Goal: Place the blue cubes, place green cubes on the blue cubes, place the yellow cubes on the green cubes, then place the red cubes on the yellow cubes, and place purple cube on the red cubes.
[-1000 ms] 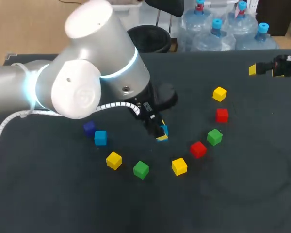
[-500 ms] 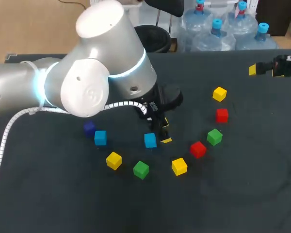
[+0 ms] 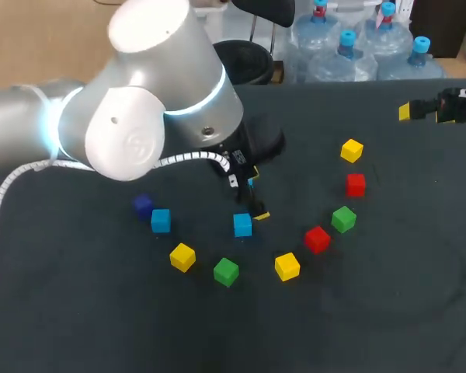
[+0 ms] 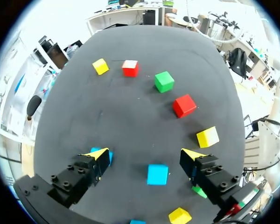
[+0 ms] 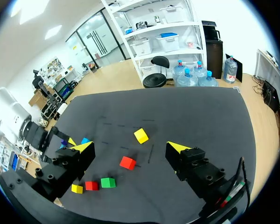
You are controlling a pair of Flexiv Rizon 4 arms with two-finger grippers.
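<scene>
Under our left gripper (image 4: 145, 154), fingers (image 4: 86, 170) spread wide, sits a blue cube (image 4: 157, 174) (touching neither); our right gripper (image 5: 129, 146) hangs open too.

A dark surface (image 3: 388, 303) is seen, on which eleven cubes are spread singly in a loose arc, each resting directly on it; a purple cube (image 3: 143, 204) is set just beside a blue cube (image 3: 161, 221); two more blue cubes are placed nearer the middle; along the arc are laid a yellow cube (image 3: 182, 256), a green cube (image 3: 226, 271), a second yellow cube (image 3: 287, 266), a red cube (image 3: 317, 238), a second green cube (image 3: 343, 219), a second red cube (image 3: 356, 185) and a third yellow cube (image 3: 352, 150).
</scene>
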